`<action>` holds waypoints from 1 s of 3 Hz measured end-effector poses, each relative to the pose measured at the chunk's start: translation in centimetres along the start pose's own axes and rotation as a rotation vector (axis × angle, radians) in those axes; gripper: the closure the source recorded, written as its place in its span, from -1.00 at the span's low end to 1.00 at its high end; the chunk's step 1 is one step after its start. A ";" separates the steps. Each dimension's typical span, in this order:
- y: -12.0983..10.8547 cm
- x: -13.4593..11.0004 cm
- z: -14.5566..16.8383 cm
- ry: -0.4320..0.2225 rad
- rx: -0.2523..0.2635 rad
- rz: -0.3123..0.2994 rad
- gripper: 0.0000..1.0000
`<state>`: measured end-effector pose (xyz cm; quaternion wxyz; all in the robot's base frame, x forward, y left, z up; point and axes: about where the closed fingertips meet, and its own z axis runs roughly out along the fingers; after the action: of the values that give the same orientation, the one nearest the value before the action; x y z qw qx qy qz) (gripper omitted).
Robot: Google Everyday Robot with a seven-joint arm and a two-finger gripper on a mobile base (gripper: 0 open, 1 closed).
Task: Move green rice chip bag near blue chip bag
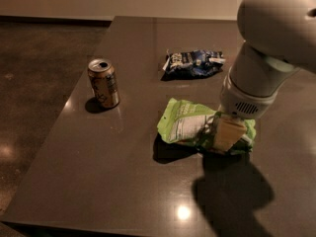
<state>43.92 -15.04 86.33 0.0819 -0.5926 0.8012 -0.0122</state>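
Only one camera view here. The claw (pixel 226 139) is down at the right end of the green rice chip bag (pixel 185 125) and is closing on it. The bag's left end is tipped up, with a shadow under it on the table (pixel 113 181). The blue chip bag (pixel 192 63) lies further back, apart from it. A gold can (pixel 103 83) stands upright off to the left.

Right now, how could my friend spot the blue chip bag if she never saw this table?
Start at the dark table and look toward its far side, beyond the green rice chip bag where the gripper sits. The blue chip bag lies there, small, dark blue with white lettering, unlike the bigger lime-green bag or the upright gold can.
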 end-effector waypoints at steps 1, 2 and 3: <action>-1.9 -0.3 -1.3 0.008 0.030 0.045 0.77; -4.8 -0.5 -2.6 0.004 0.073 0.098 1.00; -8.1 -0.2 -3.4 -0.005 0.114 0.175 1.00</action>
<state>51.20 -17.50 90.69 0.1183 -0.5146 0.8478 -0.0493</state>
